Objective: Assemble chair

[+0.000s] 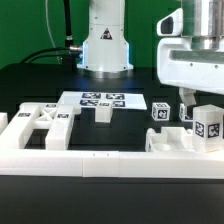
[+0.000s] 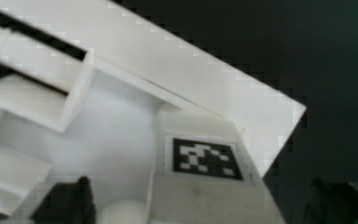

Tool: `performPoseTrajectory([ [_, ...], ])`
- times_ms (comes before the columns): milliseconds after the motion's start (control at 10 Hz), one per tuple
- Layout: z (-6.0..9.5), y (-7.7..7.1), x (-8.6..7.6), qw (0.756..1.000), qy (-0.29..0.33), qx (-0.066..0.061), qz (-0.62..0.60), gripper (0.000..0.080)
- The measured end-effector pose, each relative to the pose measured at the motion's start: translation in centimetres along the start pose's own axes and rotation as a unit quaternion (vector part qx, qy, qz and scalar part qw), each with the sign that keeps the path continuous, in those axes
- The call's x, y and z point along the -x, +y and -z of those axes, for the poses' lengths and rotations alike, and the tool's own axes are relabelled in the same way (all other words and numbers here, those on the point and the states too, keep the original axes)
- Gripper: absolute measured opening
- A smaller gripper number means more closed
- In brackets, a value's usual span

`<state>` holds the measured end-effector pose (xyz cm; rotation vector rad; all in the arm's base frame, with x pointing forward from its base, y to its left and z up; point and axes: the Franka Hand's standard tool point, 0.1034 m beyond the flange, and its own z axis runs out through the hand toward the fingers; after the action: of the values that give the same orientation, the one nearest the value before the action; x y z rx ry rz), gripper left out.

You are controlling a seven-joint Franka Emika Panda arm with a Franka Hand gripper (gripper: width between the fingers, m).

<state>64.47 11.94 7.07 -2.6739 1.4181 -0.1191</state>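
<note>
White tagged chair bar (image 2: 206,150) sits between released, spread fingers of the gripper (image 2: 197,197), 3 o'clock in the exterior view.

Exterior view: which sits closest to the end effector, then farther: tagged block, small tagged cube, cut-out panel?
1. tagged block, beside the end effector, exterior view's right.
2. small tagged cube, slightly toward exterior view's left.
3. cut-out panel, exterior view's far left.

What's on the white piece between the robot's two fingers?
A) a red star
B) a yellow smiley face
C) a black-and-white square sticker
C: in the wrist view, the white piece between the fingers of the gripper bears a square black-and-white marker tag.
</note>
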Motion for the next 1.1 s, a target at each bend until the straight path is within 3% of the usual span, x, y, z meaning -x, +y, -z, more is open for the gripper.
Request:
performPoseTrajectory([
  [100,0.03,-0.04,-0.1,0.998,0.001,-0.001,0.069,0.0634],
  [500,0.02,0.01,-0.19,0.982,0.001,-0.001,0.187,0.0648],
  [800,0.27,-0.2,-0.58,0.922,0.01,0.004,0.386,0.0648],
  [1100,0.3,-0.29,-0.53,0.882,0.013,0.008,0.47,0.0648],
])
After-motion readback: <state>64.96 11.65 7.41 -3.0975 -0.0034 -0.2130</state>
